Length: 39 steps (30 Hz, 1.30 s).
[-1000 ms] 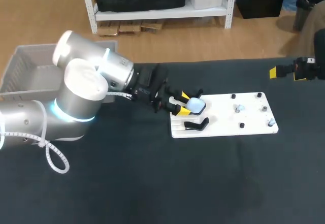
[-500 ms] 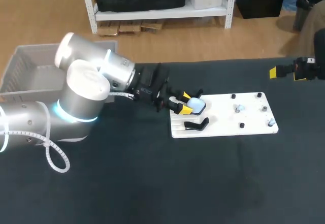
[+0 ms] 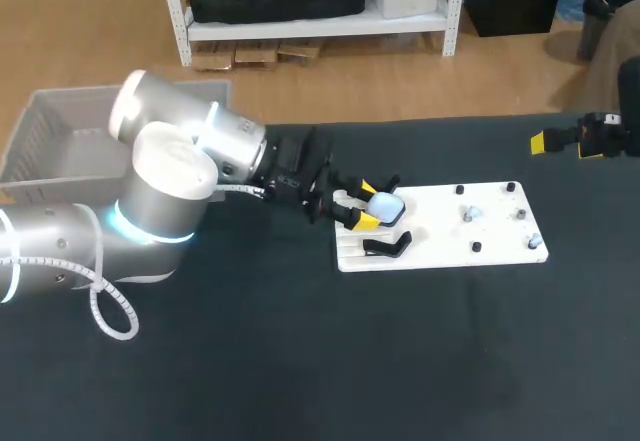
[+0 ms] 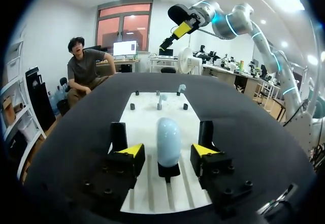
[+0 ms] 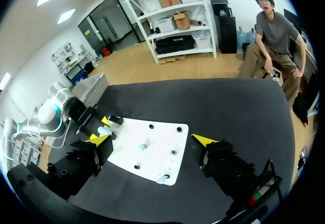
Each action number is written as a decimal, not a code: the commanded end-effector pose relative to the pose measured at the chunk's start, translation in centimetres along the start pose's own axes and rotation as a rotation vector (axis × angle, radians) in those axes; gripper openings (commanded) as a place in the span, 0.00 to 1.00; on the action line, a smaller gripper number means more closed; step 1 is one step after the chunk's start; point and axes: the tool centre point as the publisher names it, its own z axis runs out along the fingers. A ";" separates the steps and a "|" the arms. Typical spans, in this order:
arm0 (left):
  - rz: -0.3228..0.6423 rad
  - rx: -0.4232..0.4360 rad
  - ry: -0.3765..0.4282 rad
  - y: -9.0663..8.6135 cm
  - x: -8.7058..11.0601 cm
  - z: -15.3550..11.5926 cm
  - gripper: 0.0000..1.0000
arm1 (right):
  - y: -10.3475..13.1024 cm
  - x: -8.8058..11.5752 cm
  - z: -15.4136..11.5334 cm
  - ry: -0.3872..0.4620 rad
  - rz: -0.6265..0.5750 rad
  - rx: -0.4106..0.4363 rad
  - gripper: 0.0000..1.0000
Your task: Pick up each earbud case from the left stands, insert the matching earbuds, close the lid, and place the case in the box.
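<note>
left hand [image 4: 168, 151]: open, fingers either side of pale blue case [image 4: 168, 136] on stand [image 4: 168, 171] | right hand [image 5: 152, 140]: open, well apart

black table [image 3: 300, 361]; white board [image 3: 480, 216] on it (flat)

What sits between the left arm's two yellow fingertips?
A pale blue earbud case on a black stand, with a gap at each side. The left wrist view shows it.

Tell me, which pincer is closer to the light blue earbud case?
Left. The left pincer straddles the light blue earbud case, a finger on each side, not touching. The right pincer hangs far off, past the white board's other end.
</note>
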 end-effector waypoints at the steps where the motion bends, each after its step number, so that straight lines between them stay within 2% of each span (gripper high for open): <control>1: -0.001 0.002 -0.003 0.3 0.0 0.3 0.53 | -0.1 0.0 0.0 0.001 -0.002 -0.006 1.00; 23: -0.012 0.023 -0.022 0.4 -0.2 0.7 0.44 | -0.1 0.0 0.0 0.001 -0.002 -0.006 1.00; 25: -0.014 0.022 -0.024 0.4 -0.1 0.8 0.41 | -0.1 0.0 0.0 0.001 -0.002 -0.006 1.00; 27: -0.016 0.021 -0.025 0.5 0.0 0.8 0.33 | -0.1 0.0 0.0 0.001 -0.002 -0.006 1.00; 30: -0.025 0.018 -0.035 0.5 0.0 0.8 0.38 | -0.1 0.0 0.0 0.001 -0.002 -0.006 1.00; 31: -0.025 0.017 -0.036 0.5 0.0 0.8 0.22 | -0.1 0.0 0.0 0.001 -0.002 -0.006 1.00; 33: -0.024 0.017 -0.039 0.5 -0.1 0.8 0.02 | -0.1 0.0 0.0 0.001 -0.002 -0.006 1.00; 39: -0.014 0.014 -0.047 0.2 -0.2 0.3 0.00 | -0.1 0.0 0.0 0.001 -0.002 -0.006 1.00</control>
